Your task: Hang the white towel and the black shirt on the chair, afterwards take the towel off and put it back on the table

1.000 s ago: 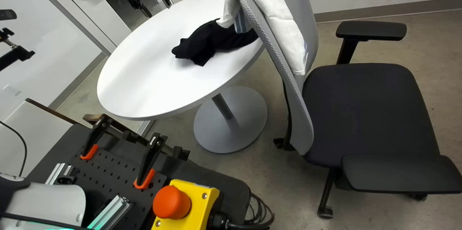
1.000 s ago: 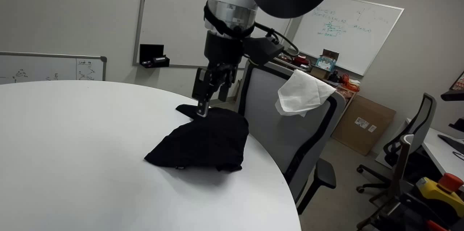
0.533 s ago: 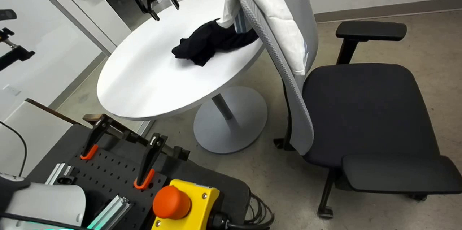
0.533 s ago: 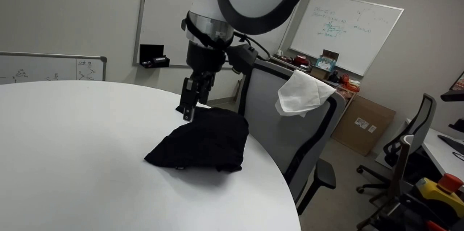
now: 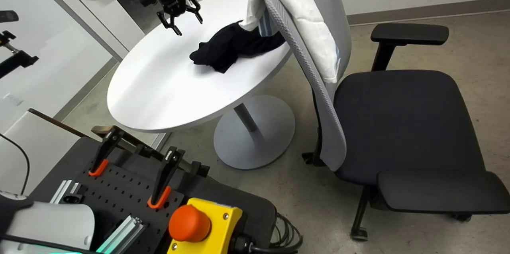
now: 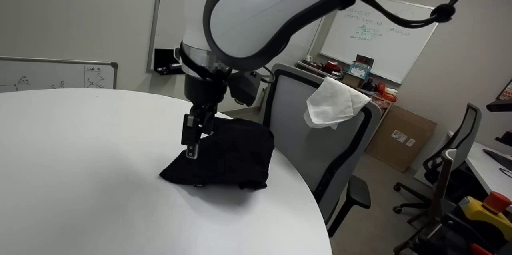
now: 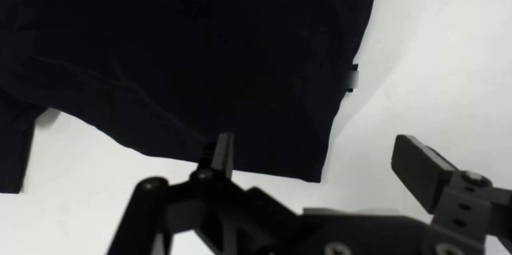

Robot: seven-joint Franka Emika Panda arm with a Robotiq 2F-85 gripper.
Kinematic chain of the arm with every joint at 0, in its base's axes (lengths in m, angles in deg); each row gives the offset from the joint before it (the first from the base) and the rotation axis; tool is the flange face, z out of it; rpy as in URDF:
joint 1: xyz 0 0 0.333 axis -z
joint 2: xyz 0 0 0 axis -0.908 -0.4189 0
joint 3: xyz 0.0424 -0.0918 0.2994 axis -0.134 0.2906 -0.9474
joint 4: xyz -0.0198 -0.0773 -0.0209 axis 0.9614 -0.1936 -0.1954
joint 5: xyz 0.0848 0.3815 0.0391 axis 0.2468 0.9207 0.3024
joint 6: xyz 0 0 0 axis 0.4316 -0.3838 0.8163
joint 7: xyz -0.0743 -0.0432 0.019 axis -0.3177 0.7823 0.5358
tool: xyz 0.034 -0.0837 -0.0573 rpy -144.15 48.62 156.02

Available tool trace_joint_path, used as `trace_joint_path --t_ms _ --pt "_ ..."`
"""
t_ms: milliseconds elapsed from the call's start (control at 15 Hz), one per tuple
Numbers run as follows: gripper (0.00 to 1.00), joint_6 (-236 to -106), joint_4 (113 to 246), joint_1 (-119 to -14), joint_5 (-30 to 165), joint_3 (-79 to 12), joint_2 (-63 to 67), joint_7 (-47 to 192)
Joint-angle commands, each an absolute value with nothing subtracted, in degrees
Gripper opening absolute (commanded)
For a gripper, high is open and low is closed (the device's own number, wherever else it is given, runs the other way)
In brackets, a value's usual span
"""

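As far as I can judge, the first part of the task is complete and the rest is waiting. The white towel hangs over the top of the chair, with cloth falling on both the front and the rear side. The black shirt lies crumpled on the table, near the edge which is next to the chair, so it is not yet hung. The gripper is empty: its jaws stand wide apart, and in the wrist view a corner of the shirt appears between them, though I cannot tell how high they are above the fabric. The next step is probably to grasp it. Afterwards it remains to hang the shirt on the chair, then to take the towel off and return it to the table.
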State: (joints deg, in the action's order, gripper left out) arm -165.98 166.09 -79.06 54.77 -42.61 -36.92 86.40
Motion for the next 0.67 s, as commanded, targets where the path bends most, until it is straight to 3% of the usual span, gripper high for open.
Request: trace_joint_path --t_ms 0,600 --pt "1.0 -163.5 159.3 -81.2 54.0 -41.4 -42.2 86.7" --pt "1.0 -161.8 150.1 -82.5 53.6 -40.0 -49.9 87.0"
